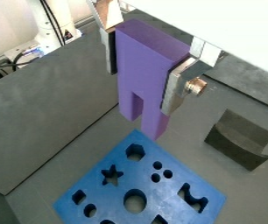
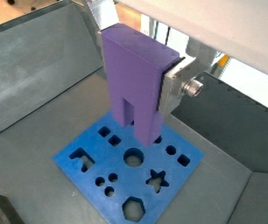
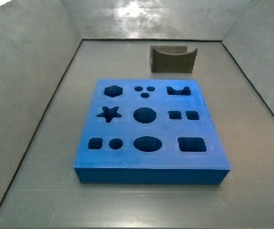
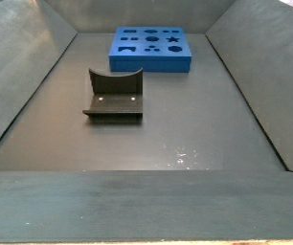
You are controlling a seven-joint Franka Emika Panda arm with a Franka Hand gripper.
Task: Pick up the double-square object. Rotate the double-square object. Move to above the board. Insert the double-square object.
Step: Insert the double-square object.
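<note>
From where I stand, the grey bin floor (image 3: 32, 134) comes first, bare and faintly shiny, and then the board (image 3: 151, 125), a thick bright-blue slab lying flat in the middle of it, its top dotted with dark cutouts: a star, circles, squares and some odd shapes. Past it, nearer the back wall in a side view, sits the olive-grey U-shaped holder (image 3: 172, 59), well apart from the board; in a side view from the opposite end the holder (image 4: 113, 96) is the nearer thing and the board (image 4: 150, 48) lies beyond it. Neither side view catches the arm at all. Up at the wrist it is a different story: the gripper (image 1: 146, 70) hangs above the board (image 1: 143, 188), and its jaws are closed on the double-square object (image 1: 143, 74), the lavender block held upright with its lower end pointing down toward the cutouts. One silver finger (image 1: 178, 87) presses flat against the block's side, with a round bolt showing just beside it. In both wrist views the block (image 2: 137, 79) is clear of the blue surface (image 2: 130, 171), not touching it, and a narrow groove runs up its lower face. The holder (image 1: 239, 138) shows off to one side on the floor.
</note>
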